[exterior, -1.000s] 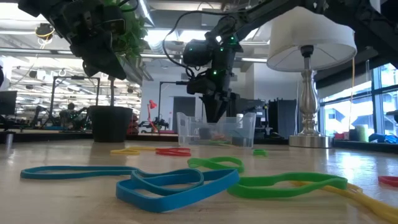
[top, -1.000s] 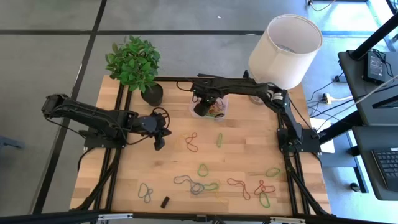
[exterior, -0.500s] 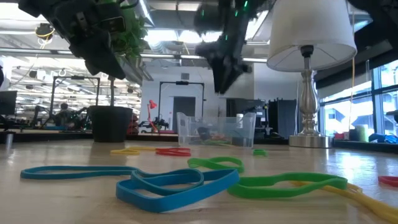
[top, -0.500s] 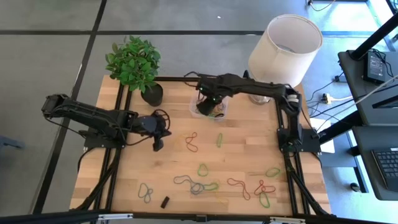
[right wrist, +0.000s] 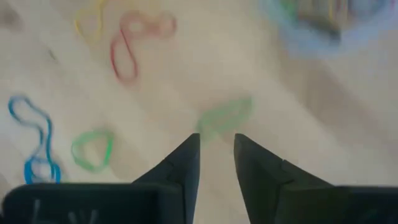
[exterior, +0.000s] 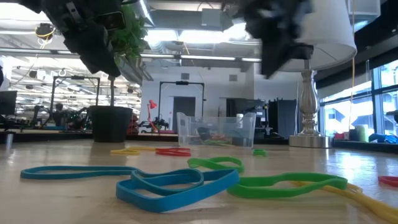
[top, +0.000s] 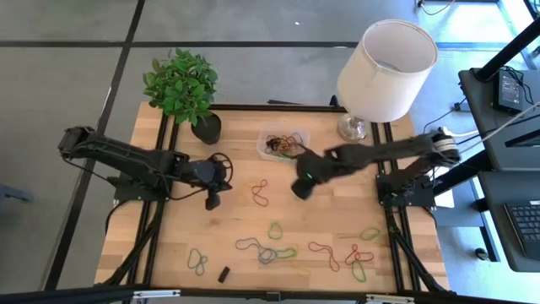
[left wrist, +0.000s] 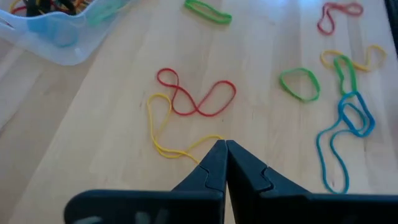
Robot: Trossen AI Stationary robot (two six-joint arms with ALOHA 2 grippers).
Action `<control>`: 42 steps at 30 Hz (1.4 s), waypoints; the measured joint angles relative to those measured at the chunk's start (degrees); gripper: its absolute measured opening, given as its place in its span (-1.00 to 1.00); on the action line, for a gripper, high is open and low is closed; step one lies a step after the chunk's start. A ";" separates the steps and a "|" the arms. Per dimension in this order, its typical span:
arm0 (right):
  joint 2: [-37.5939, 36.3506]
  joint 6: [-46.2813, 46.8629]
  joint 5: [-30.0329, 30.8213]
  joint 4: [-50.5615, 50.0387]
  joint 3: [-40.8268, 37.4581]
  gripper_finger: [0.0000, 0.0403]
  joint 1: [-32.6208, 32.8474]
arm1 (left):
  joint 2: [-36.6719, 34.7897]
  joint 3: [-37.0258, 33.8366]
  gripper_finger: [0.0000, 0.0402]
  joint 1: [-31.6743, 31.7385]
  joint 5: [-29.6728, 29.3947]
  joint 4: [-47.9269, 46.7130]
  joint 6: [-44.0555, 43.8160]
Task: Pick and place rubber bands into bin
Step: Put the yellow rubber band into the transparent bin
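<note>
The right gripper [top: 301, 187] hangs above the table with its fingers parted by a narrow gap and nothing between them; a green rubber band [right wrist: 222, 116] lies just ahead of its tips, likely its next pick. The bin [top: 283, 144], already holding several bands, sits near and behind it. The left gripper [left wrist: 225, 149], fingers pressed together and empty, waits with a yellow band [left wrist: 168, 134] just beyond its tips
</note>
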 joint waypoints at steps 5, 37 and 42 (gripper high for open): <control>-7.92 10.22 0.87 0.60 -10.99 -0.60 7.22 | 6.70 5.54 -0.99 -1.20 -3.44 -3.75 -0.03; -20.62 9.81 -0.66 25.42 -41.64 -0.78 16.01 | 39.00 14.89 -0.56 9.07 -2.56 -5.04 -10.54; -20.62 7.77 -0.63 25.72 -41.64 -0.78 16.00 | 40.13 15.05 -0.57 6.20 -7.85 -5.21 -10.56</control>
